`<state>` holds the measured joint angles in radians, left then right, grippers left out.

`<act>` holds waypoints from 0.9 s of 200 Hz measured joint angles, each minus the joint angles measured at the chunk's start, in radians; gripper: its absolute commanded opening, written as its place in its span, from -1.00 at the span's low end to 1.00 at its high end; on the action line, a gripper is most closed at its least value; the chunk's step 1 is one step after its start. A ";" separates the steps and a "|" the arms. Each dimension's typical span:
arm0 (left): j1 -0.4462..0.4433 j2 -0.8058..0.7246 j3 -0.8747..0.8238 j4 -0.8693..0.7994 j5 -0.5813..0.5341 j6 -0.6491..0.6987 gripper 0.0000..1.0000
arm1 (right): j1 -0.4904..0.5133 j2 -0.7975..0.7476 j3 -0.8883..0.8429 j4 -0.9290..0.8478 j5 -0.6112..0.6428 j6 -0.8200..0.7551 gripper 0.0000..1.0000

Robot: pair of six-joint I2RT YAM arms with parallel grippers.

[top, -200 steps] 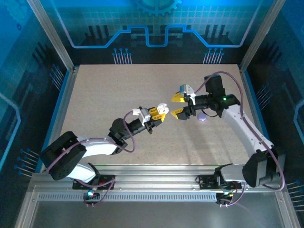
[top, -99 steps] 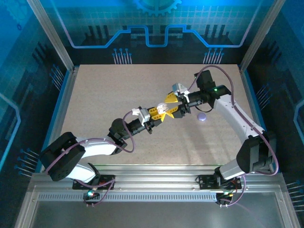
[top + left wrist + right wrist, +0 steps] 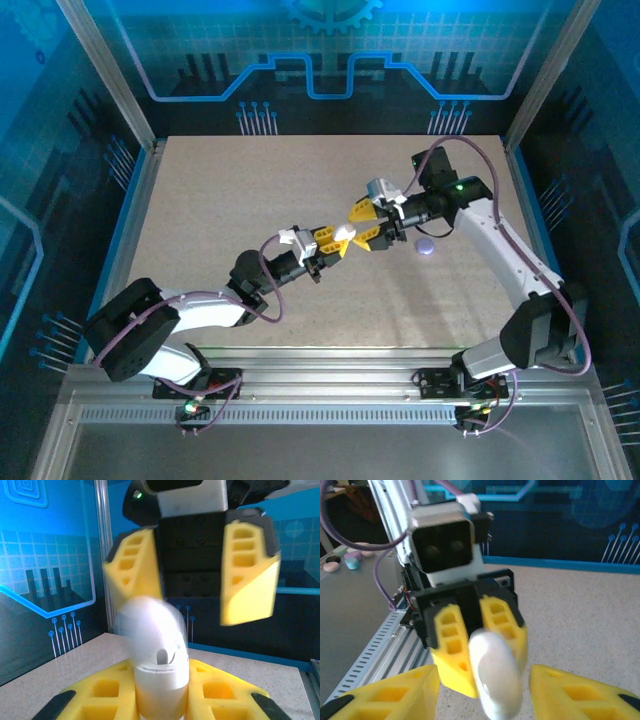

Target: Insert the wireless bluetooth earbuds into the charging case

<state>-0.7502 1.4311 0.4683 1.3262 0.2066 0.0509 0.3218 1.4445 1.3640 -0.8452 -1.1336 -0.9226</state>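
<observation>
My left gripper [image 3: 338, 240] is shut on the white charging case [image 3: 346, 232], held up above the middle of the table. In the left wrist view the case [image 3: 159, 672] stands upright between my yellow fingers [image 3: 95, 697], and its open lid is blurred. My right gripper [image 3: 366, 224] faces it with its jaws open, one finger [image 3: 387, 695] on each side of the case [image 3: 495, 680], with gaps between. A small pale purple piece [image 3: 427, 247] lies on the table below the right arm; it is too small to tell whether it is an earbud.
The beige table [image 3: 230, 190] is walled by blue panels and metal posts [image 3: 140, 140]. A slotted metal rail [image 3: 320, 410] runs along the near edge. Small coloured pucks [image 3: 351, 560] lie on a grey surface beyond the rail in the right wrist view.
My right gripper has swung left to meet the left gripper and its jaws have narrowed around the case. The left arm has held still with the case.
</observation>
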 measured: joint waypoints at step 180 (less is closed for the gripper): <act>0.000 0.000 0.000 -0.004 0.002 -0.001 -0.77 | 0.032 -0.011 -0.042 0.130 0.100 0.012 -0.20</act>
<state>-0.7498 1.4311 0.4683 1.3220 0.2081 0.0502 0.3534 1.4338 1.3220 -0.7151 -1.0332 -0.9108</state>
